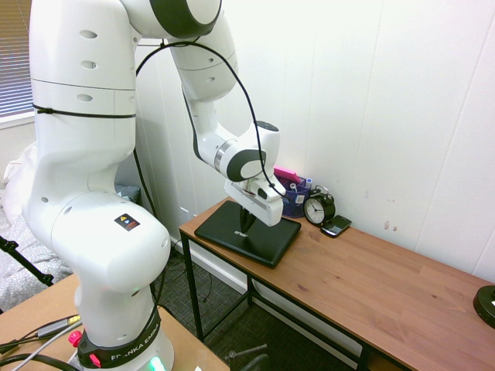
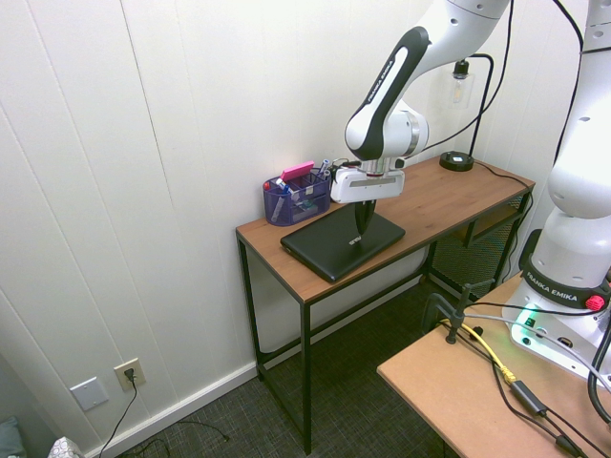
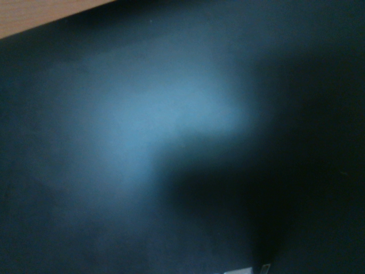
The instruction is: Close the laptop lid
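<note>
Laptop lid (image 1: 232,226): lies flat, matte black back upward, closed down on the netbook; sits at the left end of the table in the first exterior view, near the front edge.
Laptop lid, second exterior view (image 2: 329,246): a flat black slab, slightly skewed to the table's edges, just in front of the blue organiser.
Laptop lid, wrist view (image 3: 142,142): fills almost the whole frame as a blurred dark surface with a pale sheen; a strip of wood shows at one corner.
Gripper (image 1: 246,229): points straight down, fingertips on or just above the lid's back, near its middle, by the logo.
Jaws: the fingers appear together as one dark stem in both exterior views; they are fully closed.
Table (image 1: 371,286): narrow wooden top on a black metal frame, set against a white panelled wall.
Organiser (image 2: 291,203): blue mesh holder with pens and a pink item, at the wall behind the laptop.
Alarm clock (image 1: 318,208): black, upright, just right of the organiser.
Phone (image 1: 336,226): small, black, lying flat just beside the clock.
</note>
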`<state>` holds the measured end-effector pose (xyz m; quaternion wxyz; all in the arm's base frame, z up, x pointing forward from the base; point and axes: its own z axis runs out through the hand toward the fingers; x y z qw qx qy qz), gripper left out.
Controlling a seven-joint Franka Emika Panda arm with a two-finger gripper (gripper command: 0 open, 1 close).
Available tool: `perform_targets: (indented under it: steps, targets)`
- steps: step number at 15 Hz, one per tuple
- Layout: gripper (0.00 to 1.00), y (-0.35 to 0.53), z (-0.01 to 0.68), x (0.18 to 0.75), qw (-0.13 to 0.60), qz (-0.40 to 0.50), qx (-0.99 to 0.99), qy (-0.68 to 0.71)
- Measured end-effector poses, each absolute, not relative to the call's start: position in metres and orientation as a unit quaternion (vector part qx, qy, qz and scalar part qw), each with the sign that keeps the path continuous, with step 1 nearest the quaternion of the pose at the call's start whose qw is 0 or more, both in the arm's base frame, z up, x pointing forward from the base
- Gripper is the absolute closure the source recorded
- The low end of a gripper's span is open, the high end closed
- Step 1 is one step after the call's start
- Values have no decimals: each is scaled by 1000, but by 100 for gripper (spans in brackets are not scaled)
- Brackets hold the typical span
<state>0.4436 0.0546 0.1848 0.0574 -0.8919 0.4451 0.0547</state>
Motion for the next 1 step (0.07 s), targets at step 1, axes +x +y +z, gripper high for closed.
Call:
perform_targets:
  steps: [1]
  targets:
    - [100,53,185,444,62,54,-891,446]
